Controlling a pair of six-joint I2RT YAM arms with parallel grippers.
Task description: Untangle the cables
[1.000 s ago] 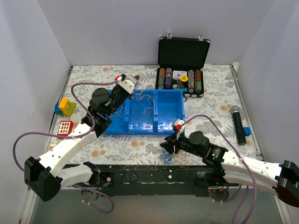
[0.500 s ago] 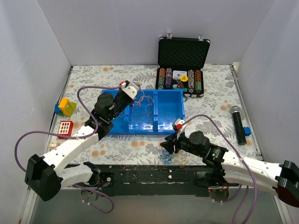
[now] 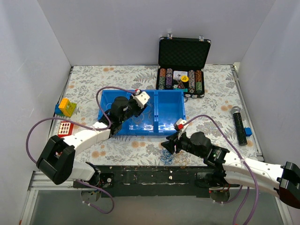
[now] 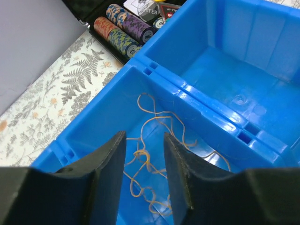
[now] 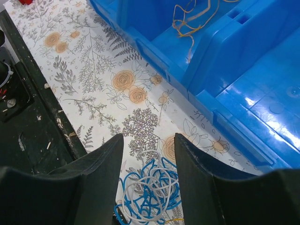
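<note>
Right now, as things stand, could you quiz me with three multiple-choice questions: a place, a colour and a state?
1. Where does the blue-and-white tangle lie?
A) in the black case
B) on the flowered tablecloth
C) on the microphone

2. What colour is the loose wire in the blue bin?
A) yellowish
B) red
C) black

3. The fingers of the right tool are:
A) shut on a chip
B) apart, holding nothing
C) clamped on the microphone

Answers:
1 B, it rests on the cloth, outside the bin.
2 A, pale yellow loops show against the blue floor.
3 B, a gap shows between them.
</note>
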